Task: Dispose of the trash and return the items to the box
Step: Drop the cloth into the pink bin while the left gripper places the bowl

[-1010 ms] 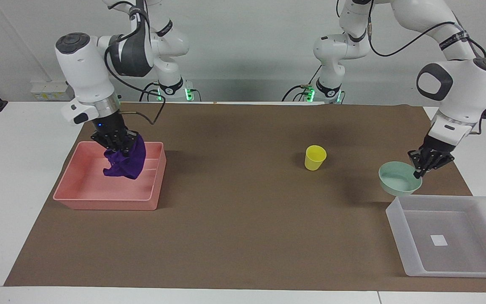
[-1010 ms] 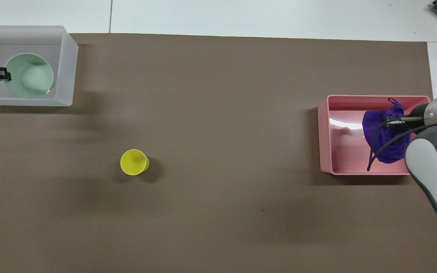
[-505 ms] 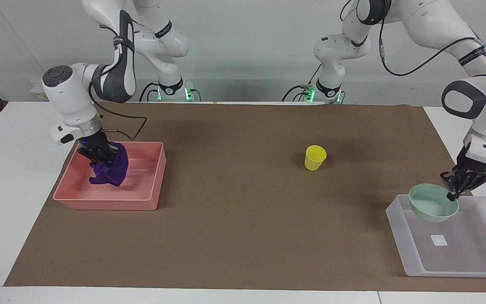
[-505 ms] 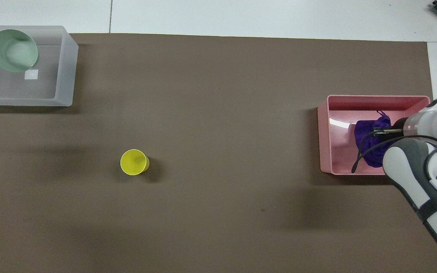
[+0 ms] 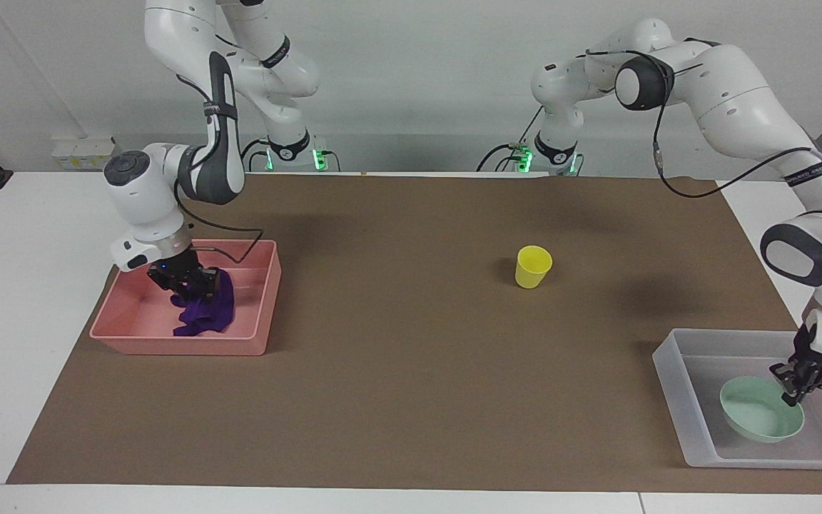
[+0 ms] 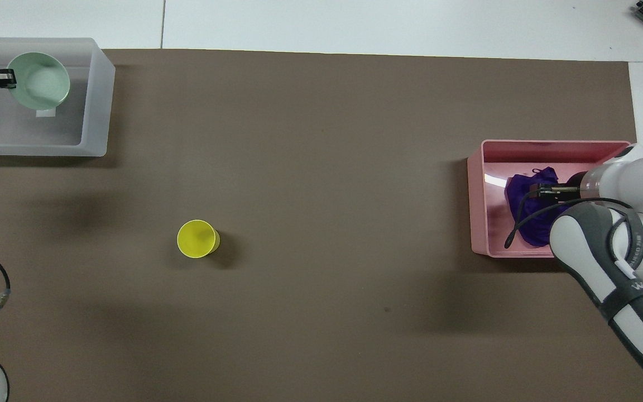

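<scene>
Two white robot arms stand at the desk, each ending in one black two-finger gripper: the left gripper and the right gripper. There is one small yellow plastic cup, one pale mint-green round bowl, and one bunched deep-purple cloth rag. Two containers are present: one shallow translucent whitish-grey plastic tray and one pink rectangular plastic bin. One brown mat covers the white desk.
</scene>
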You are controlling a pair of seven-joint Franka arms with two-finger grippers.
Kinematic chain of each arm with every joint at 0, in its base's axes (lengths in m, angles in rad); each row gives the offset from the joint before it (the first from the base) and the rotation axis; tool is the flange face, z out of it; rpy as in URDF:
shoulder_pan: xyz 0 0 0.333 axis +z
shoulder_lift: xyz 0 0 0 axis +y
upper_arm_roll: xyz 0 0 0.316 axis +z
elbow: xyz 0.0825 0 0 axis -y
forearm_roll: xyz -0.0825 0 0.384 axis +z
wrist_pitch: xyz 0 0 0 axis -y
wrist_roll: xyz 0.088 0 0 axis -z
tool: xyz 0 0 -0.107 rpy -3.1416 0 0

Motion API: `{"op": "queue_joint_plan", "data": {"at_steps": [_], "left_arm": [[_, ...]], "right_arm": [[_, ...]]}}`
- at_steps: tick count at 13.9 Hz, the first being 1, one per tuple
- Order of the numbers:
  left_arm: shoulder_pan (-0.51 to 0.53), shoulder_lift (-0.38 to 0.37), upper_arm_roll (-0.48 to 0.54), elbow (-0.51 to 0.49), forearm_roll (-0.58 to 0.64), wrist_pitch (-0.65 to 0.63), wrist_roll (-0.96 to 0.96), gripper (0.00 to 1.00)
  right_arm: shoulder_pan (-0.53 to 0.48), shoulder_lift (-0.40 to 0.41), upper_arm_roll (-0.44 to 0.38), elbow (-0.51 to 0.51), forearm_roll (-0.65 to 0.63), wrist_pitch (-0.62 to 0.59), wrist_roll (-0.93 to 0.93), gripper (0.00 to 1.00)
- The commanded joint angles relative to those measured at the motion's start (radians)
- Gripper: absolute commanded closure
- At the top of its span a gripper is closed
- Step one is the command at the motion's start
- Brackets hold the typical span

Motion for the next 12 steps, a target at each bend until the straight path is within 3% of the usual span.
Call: {"op": "queue_joint_plan", "data": {"at_steps": [1,4,6,8,10,12], "left_arm": [[-0.009,-0.059,0.02,-0.133,0.019,0.086,-0.012,1.0],[-0.013,-0.078,0.018,-0.168,0.019,0.081,-0.009,0.99],[-0.012,-0.087,0.017,-0.169,0.02,0.044,-0.003,0.84],[-0.015,-0.105,0.017,-0.165,0.02,0.01,0.005,0.54],[-0.019,-0.152,0.015,-0.166,0.02,-0.04,0.011,0.46],[-0.056,-0.235,0.015,-0.186,0.019,-0.128,0.012,0.26]], "right_arm": [[0.044,-0.037,0.009,0.015,0.003,-0.053,0.094,0.0],[0.085,-0.067,0.015,0.053,0.001,-0.12,0.163,0.0],[0.116,-0.1,0.018,0.096,0.001,-0.184,0.216,0.0],[0.153,-0.135,0.018,0.143,-0.002,-0.278,0.272,0.0],[0.162,-0.169,0.018,0.214,-0.003,-0.396,0.278,0.0],[0.16,-0.177,0.018,0.324,-0.003,-0.54,0.277,0.0]]}}
